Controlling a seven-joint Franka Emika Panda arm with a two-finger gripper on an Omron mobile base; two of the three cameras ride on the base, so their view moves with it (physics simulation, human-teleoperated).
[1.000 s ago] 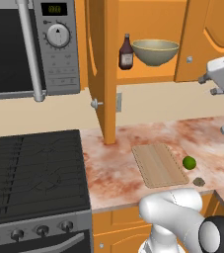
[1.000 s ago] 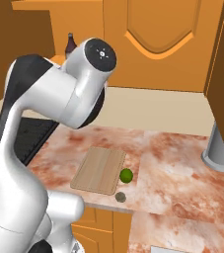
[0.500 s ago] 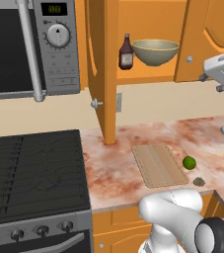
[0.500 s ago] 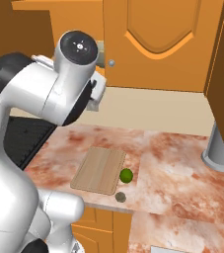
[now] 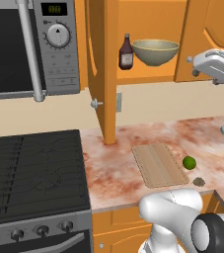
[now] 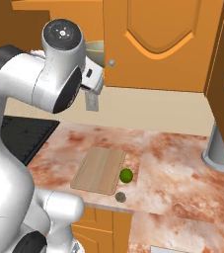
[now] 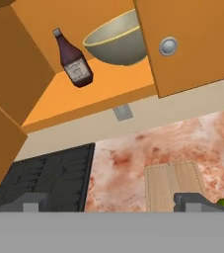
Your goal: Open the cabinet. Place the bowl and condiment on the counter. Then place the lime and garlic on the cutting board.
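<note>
Above the claw point(image 7: 111, 201), bowl point(image 7: 117, 39) beside condiment point(image 7: 75, 62), jaws wide, empty

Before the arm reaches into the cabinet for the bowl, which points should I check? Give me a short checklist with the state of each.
1. Cabinet door swung open: ok.
2. Bowl on the shelf, upright and free to reach: ok.
3. Condiment beside the bowl, standing, with a gap between them: ok.
4. Gripper open and holding nothing: ok.
5. Bare counter left of the cutting board to set things down: ok.
6. Lime and garlic on the counter, off the board: ok, for later.
</note>
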